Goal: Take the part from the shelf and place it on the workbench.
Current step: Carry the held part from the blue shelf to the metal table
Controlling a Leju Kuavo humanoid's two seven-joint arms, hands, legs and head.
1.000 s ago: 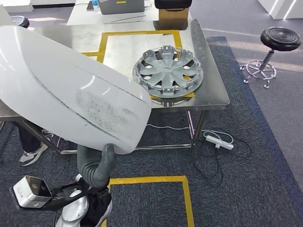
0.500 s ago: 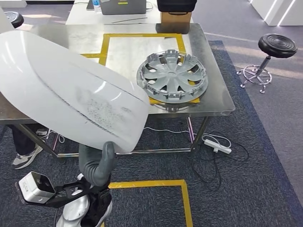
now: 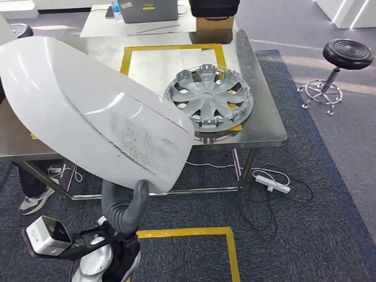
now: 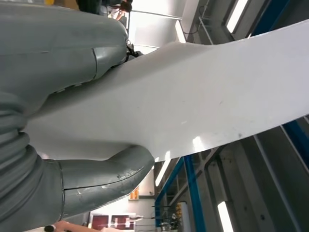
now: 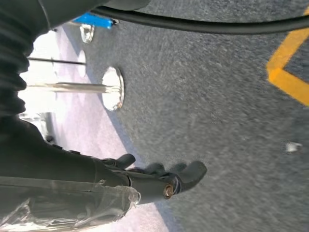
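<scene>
Steel workbench (image 3: 261,117) ahead already carries a hubcap (image 3: 208,97) near its front right corner. Left hand (image 3: 123,207) clamps the white panel (image 3: 89,111) by one lower edge, overhanging the front edge; right hand (image 5: 160,181) hangs slack, holding nothing. Such a one-sided grip could let it tip onto the hubcap.

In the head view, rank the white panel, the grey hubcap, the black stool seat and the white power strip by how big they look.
1. Large white curved panel, though it is nearest the camera.
2. Grey plastic hubcap.
3. Round black stool seat.
4. White power strip.

The body panel (image 3: 89,111) is glossy white with a patch of dark grey speckles near its lower end. The hubcap (image 3: 208,97) is silver-grey on the steel-grey workbench (image 3: 261,117), which bears yellow tape lines (image 3: 173,47). The carpet (image 3: 292,235) is dark blue-grey.
</scene>
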